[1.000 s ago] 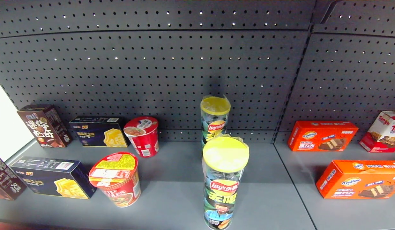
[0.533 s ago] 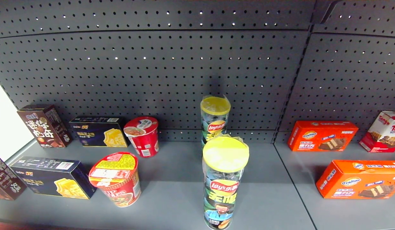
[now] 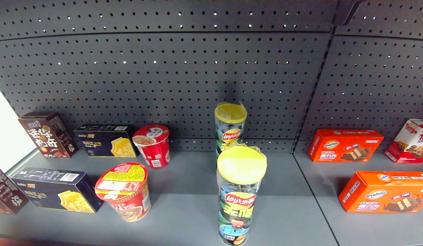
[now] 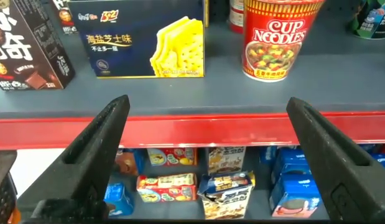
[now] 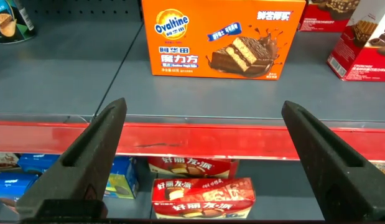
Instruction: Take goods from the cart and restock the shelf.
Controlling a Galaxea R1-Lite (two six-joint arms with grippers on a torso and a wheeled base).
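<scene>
The grey shelf [image 3: 184, 205] carries two yellow-lidded chip cans [image 3: 241, 194], two red cup noodles [image 3: 123, 191], navy cracker boxes [image 3: 57, 189] and orange wafer boxes [image 3: 385, 191]. My left gripper [image 4: 208, 102] is open and holds nothing. It hangs just in front of the shelf's red front edge [image 4: 204, 130], facing a cracker box [image 4: 142, 37] and a cup noodle [image 4: 279, 37]. My right gripper [image 5: 204, 104] is open too, with nothing in it, before the red edge [image 5: 204, 140] and facing an orange wafer box [image 5: 223, 37].
A dark chocolate box [image 3: 47, 134] stands at the back left and a white-and-red wafer box [image 3: 411, 140] at the back right. The perforated back panel [image 3: 163, 78] closes the shelf. A lower shelf holds several snack packs [image 4: 223, 186] and red boxes [image 5: 201, 190]. Bare shelf lies right of the front can.
</scene>
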